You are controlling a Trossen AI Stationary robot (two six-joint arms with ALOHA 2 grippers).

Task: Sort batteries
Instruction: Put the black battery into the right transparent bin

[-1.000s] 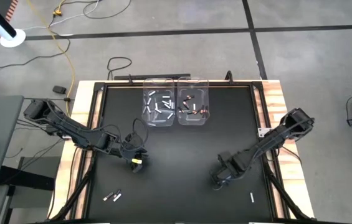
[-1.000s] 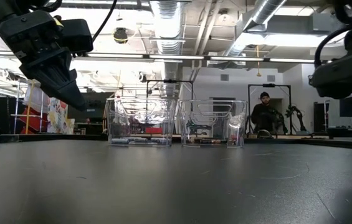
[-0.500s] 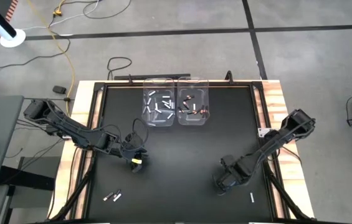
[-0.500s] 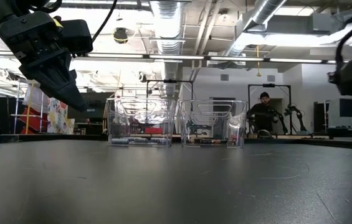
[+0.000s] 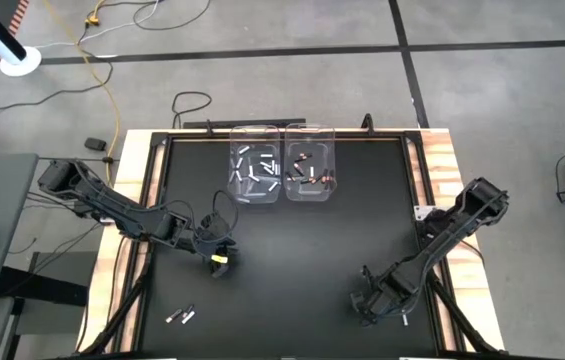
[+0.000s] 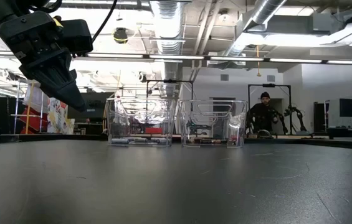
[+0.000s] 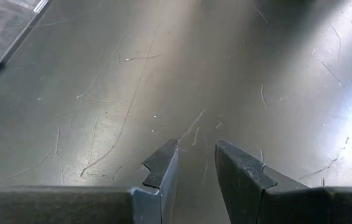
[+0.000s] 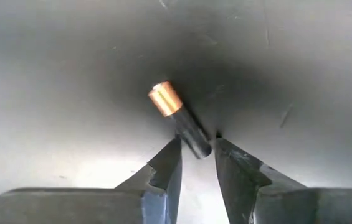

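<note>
A copper-and-black battery point(image 8: 179, 121) lies on the black table under my right gripper point(image 8: 198, 144), near the table's near right part point(image 5: 367, 308). The gripper points down and is open, with its fingertips either side of the battery's dark end. My left gripper point(image 5: 220, 263) hangs over the left part of the table, tilted down and open, with nothing between its fingers point(image 7: 196, 149). Two loose batteries point(image 5: 180, 316) lie near the near left corner. At the far edge, the left clear bin point(image 5: 255, 172) holds white batteries and the right clear bin point(image 5: 310, 172) holds copper-and-dark ones. My right gripper comes from above with a fingertip point(image 8: 171, 152) on each side of the battery's dark end point(image 8: 195, 143). I cannot tell whether the fingertips touch it. The battery lies slanted across the gap, with its copper end point(image 8: 163, 98) sticking out beyond the tips.
The bins stand side by side in the low view point(image 6: 141, 122) point(image 6: 213, 122). A person point(image 6: 264, 115) stands far behind the table. Wooden rails point(image 5: 442, 170) edge the black mat, and open mat lies between the two arms.
My right gripper has gone toward the table's near edge and a little to the right, with its wrist turning somewhat. It has slid out of the low view's right side. My left gripper has kept still.
</note>
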